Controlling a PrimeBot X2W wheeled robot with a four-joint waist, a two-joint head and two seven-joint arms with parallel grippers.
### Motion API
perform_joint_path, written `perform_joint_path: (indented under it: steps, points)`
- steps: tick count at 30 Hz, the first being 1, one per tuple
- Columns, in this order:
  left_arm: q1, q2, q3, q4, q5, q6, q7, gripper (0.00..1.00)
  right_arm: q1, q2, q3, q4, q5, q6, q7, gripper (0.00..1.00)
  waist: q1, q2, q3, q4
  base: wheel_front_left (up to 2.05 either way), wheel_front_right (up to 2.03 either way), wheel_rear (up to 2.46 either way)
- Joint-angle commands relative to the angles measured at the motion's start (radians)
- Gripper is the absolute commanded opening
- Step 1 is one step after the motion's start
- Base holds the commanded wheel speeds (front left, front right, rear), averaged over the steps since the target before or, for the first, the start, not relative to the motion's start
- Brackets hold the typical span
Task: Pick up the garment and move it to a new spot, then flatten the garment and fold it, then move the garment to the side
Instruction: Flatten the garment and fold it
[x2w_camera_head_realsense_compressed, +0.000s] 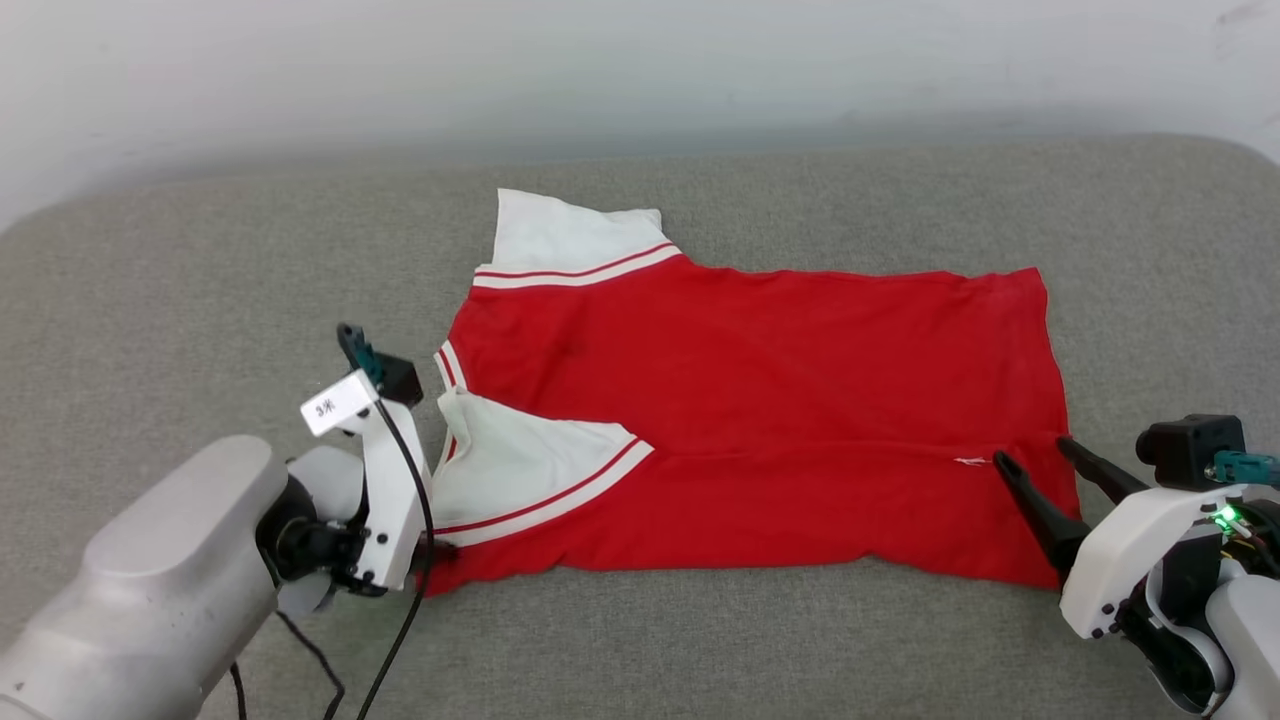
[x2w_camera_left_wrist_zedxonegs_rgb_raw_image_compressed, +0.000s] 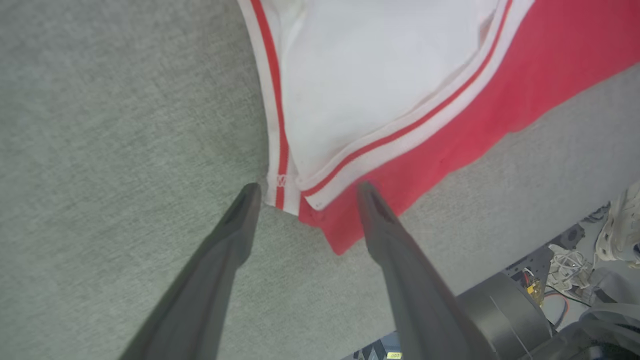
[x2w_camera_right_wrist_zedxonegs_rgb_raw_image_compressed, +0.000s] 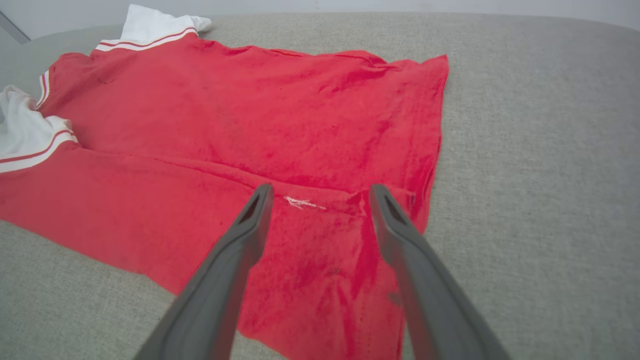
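Note:
The garment (x2w_camera_head_realsense_compressed: 760, 400), red with white sleeves and red-white striped trim, lies spread on the grey padded surface (x2w_camera_head_realsense_compressed: 700, 640), with its near part folded up along a crease across the middle. The plain red side faces up. My left gripper (x2w_camera_left_wrist_zedxonegs_rgb_raw_image_compressed: 305, 187) is open at the garment's near left corner (x2w_camera_left_wrist_zedxonegs_rgb_raw_image_compressed: 320, 215), its fingers straddling the sleeve trim. Open too, my right gripper (x2w_camera_head_realsense_compressed: 1031, 450) hovers low over the near right hem corner (x2w_camera_right_wrist_zedxonegs_rgb_raw_image_compressed: 330, 260). A small white logo (x2w_camera_right_wrist_zedxonegs_rgb_raw_image_compressed: 302, 202) sits between its fingertips.
A pale wall (x2w_camera_head_realsense_compressed: 640, 70) rises behind the padded surface. The surface's front edge runs close to the garment's near side, and beyond it the left wrist view shows the robot's dark base and cables (x2w_camera_left_wrist_zedxonegs_rgb_raw_image_compressed: 540, 295). Bare padding lies left and right of the garment.

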Motion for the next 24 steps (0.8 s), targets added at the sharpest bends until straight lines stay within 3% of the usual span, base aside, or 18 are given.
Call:
perform_joint_path:
  steps: [1,12,13,14,15,24]
  points:
    - [0.013,-0.002,-0.005,0.006,0.005,-0.001,0.0,1.0,-0.01,0.004,0.001,-0.001,-0.003,-0.001,0.001,1.0,0.0,0.0,0.01,-0.006,0.0,0.0,0.0]
    - [0.066,-0.048,-0.056,0.068,0.028,-0.008,-0.072,1.0,-0.033,0.01,0.02,0.009,0.006,-0.001,-0.004,1.0,0.0,0.0,0.043,-0.017,0.0,0.0,0.0]
    - [0.067,-0.053,-0.052,0.069,0.024,-0.009,-0.087,0.59,-0.035,0.007,0.019,0.01,0.008,-0.001,-0.005,1.0,0.0,0.0,0.042,-0.015,0.0,0.0,0.0]
    - [0.064,-0.055,-0.054,0.069,0.027,-0.009,-0.101,0.09,-0.038,0.002,0.018,0.009,0.008,-0.001,-0.004,1.0,0.0,0.0,0.041,-0.014,0.0,0.0,0.0]
    - [0.058,-0.051,-0.061,0.067,0.038,-0.01,-0.116,0.0,-0.042,-0.003,0.016,0.008,0.007,-0.002,-0.003,1.0,0.0,0.0,0.039,-0.013,0.0,0.0,0.0]
    - [0.017,0.0,-0.058,-0.02,0.02,-0.011,-0.21,0.0,-0.071,-0.119,0.029,-0.059,0.004,-0.002,0.107,1.0,0.0,0.0,0.016,0.004,0.0,0.0,0.0]
